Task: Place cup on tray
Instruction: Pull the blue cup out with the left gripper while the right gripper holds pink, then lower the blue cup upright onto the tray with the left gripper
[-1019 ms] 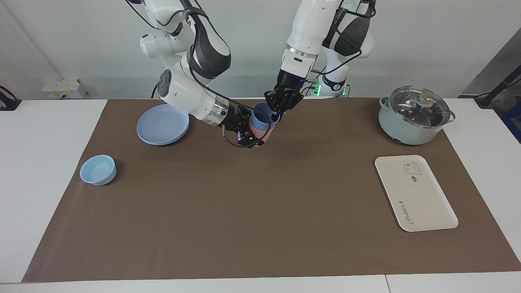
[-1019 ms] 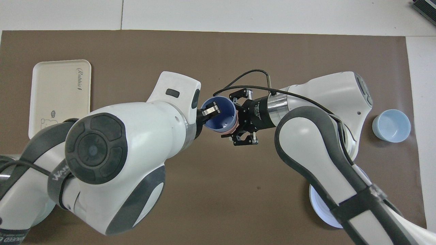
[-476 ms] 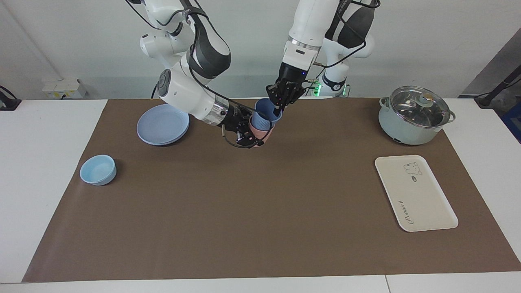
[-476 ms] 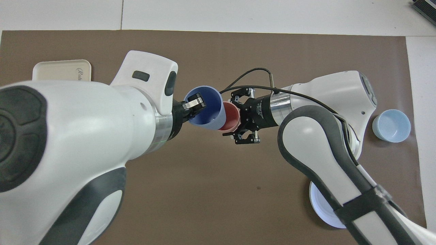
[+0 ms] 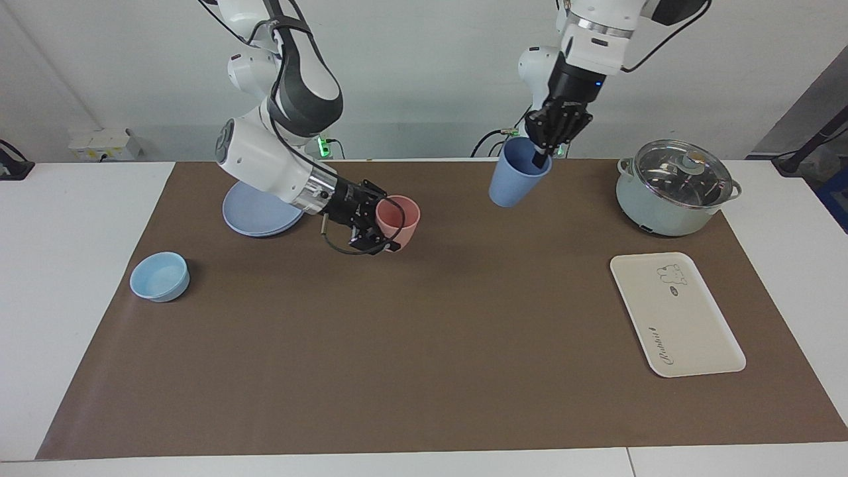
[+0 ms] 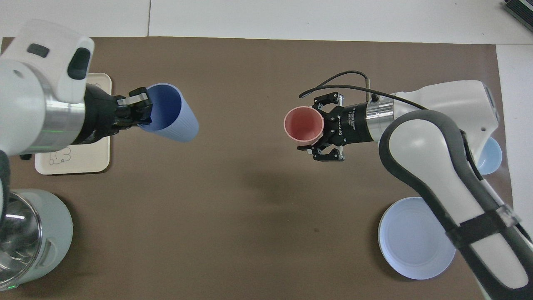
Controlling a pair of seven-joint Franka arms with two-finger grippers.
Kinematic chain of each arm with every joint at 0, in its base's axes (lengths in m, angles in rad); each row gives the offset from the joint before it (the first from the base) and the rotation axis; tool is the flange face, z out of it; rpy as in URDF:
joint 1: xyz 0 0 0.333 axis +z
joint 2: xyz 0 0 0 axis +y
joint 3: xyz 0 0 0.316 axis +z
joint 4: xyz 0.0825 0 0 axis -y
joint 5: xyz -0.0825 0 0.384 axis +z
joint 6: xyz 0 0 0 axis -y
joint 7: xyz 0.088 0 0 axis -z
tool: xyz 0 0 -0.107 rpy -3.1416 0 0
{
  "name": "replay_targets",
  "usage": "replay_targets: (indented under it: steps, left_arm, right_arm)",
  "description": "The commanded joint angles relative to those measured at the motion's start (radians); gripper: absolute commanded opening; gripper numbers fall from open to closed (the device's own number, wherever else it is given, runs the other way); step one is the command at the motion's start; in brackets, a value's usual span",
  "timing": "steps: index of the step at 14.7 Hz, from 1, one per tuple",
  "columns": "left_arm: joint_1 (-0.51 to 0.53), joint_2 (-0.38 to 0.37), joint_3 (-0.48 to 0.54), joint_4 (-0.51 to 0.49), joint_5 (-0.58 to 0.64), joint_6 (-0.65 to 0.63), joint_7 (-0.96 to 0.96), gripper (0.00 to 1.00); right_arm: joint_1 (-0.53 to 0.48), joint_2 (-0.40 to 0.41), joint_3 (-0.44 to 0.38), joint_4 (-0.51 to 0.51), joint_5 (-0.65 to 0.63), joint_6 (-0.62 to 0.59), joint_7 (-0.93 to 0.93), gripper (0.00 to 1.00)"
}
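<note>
Brown paper covers the middle of the white desk [image 5: 79,199], and a pale wall stands at the robots' end. The left tool [image 5: 544,147] is up in the air over the brown mat, between the pink cup and the pot. It holds the blue cup [image 5: 517,173] by the rim, with one finger inside and one outside. The blue cup hangs tilted, clear of the desk, with its open mouth turned up toward the tool. The right tool [image 5: 379,228] is up in the air over the mat and is closed around the side of the pink cup [image 5: 397,221], which is held open side up, clear of the desk. The cream tray [image 5: 676,314] lies flat at the left arm's end of the desk, with nothing on it, well apart from the blue cup. A pot [image 5: 674,187] with a glass lid sits near the tray, nearer to the robots. A small light-blue bowl [image 5: 159,276] sits at the right arm's end.
</note>
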Motion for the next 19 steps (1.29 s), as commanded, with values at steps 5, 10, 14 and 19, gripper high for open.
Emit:
replay_targets:
  steps: [5, 10, 14, 19]
  left_arm:
    - [0.398, 0.055, 0.0, -0.276, -0.064, 0.295, 0.634, 0.0]
    - [0.496, 0.252, 0.0, -0.281, -0.073, 0.527, 0.802, 0.0]
    - [0.513, 0.269, 0.0, -0.353, -0.073, 0.623, 0.911, 0.0]
    - [0.513, 0.287, 0.0, -0.353, -0.073, 0.651, 0.913, 1.0]
  right_arm:
    - [-0.242, 0.039, 0.008, -0.102, 0.105, -0.139, -0.364, 0.0]
    - [-0.403, 0.238, 0.009, -0.046, 0.105, -0.202, -0.631, 0.0]
    - [-0.475, 0.301, 0.008, 0.006, 0.073, -0.207, -0.677, 0.0]
    - [-0.483, 0.307, 0.006, 0.016, 0.057, -0.198, -0.693, 0.0]
